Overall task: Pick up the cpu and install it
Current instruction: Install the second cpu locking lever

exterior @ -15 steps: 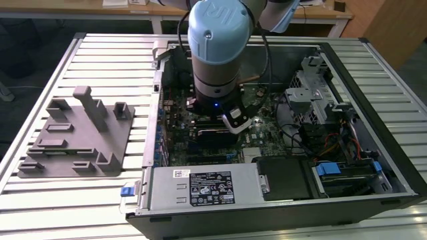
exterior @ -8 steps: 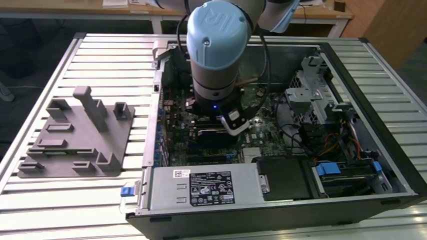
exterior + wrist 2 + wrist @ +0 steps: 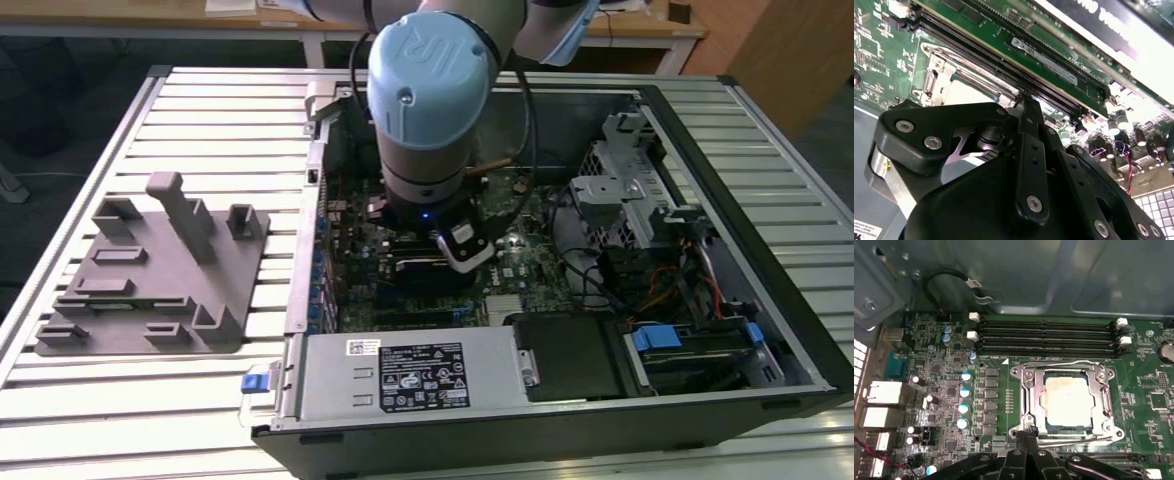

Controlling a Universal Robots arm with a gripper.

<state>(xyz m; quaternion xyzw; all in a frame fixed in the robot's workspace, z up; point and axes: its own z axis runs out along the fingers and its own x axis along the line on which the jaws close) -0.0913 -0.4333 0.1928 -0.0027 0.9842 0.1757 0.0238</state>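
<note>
The cpu [image 3: 1066,399] lies flat inside the motherboard socket, its silvery top plate showing through the metal retention frame [image 3: 1026,390]. In the second wrist view the cpu [image 3: 971,94] sits just beyond the black finger linkage. My gripper [image 3: 1026,435] is shut with nothing between its fingers, and the joined tips rest at the socket frame's corner beside the cpu. In the exterior view the gripper [image 3: 461,255] hangs low inside the open computer case over the board.
Memory slots [image 3: 1046,335] run along the socket's far side, and capacitors [image 3: 964,392] stand beside it. A grey holder block [image 3: 154,270] rests on the slatted table at the exterior view's left. The power supply [image 3: 414,375] and drive cage [image 3: 627,190] crowd the case.
</note>
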